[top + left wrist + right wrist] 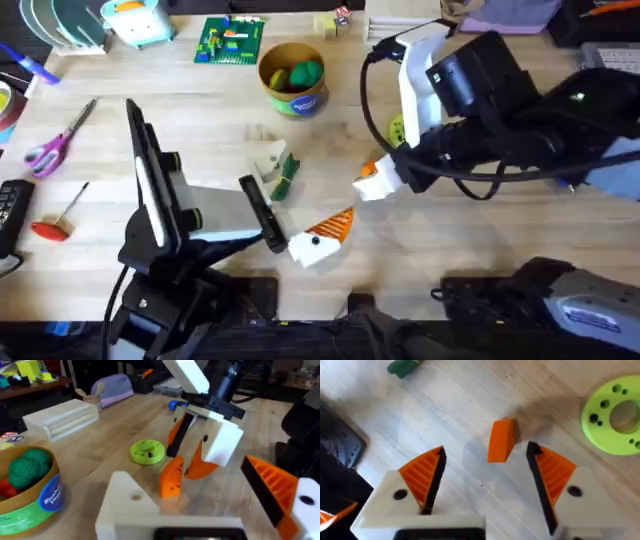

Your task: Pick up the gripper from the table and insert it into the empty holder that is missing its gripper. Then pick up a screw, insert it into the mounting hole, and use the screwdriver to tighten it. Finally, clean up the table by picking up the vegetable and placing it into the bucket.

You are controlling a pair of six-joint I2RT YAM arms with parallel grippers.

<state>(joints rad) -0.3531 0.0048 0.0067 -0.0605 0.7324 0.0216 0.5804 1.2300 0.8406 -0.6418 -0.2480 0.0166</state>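
**Wedge between the right fingers, not yet pinched**

Wedge first: I see the gripper (pixel 501 440), one small orange piece, standing on the table between my right gripper's (pixel 485 485) two spread ribbed fingers, touching neither. Beside that claw lies one lime-green disc (pixel 615 415), cut off at the frame edge. The vegetable (pixel 285 177) lies near my left gripper (pixel 318 238). The left claw's fingers are spread, holding nothing. Beyond them sits the bucket (pixel 294 78); its blue label reads partly "Bushel", the rest cut off.
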